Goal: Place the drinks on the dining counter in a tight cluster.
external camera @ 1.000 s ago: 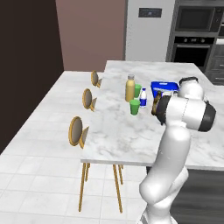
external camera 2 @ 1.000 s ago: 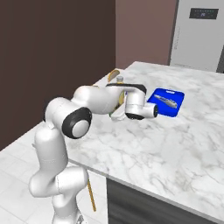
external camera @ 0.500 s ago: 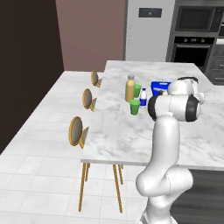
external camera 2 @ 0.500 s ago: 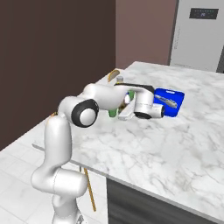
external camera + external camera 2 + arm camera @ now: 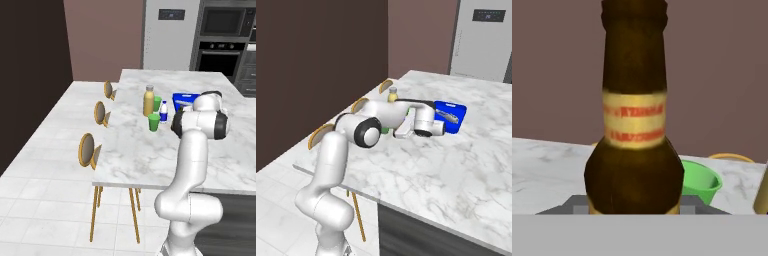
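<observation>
The slim brown beer bottle point(image 5: 634, 125) stands upright and very close in the hand view. My gripper point(image 5: 633, 206) is shut on its lower body. Just behind it to the right is a green cup point(image 5: 701, 182), and the yellow juice bottle point(image 5: 761, 195) shows at the right edge. On the dining counter point(image 5: 135, 150), the tall juice bottle point(image 5: 148, 101) and the small water bottle point(image 5: 163, 111) stand close together. My white hand point(image 5: 179, 122) is just to their right, over the counter. From the other side, my hand point(image 5: 425, 122) is in front of the juice bottle point(image 5: 392, 93).
Two green cups point(image 5: 153, 122) point(image 5: 157, 104) stand among the drinks. A blue tray point(image 5: 186, 100) point(image 5: 451, 111) lies just past my hand. Round tan stools point(image 5: 87, 149) line the counter's left edge. A tall fridge and wall ovens stand at the back.
The arm's elbow and upper links have swung into a more upright pose. The hand has moved towards the blue tray. The grip on the beer bottle is unchanged.
</observation>
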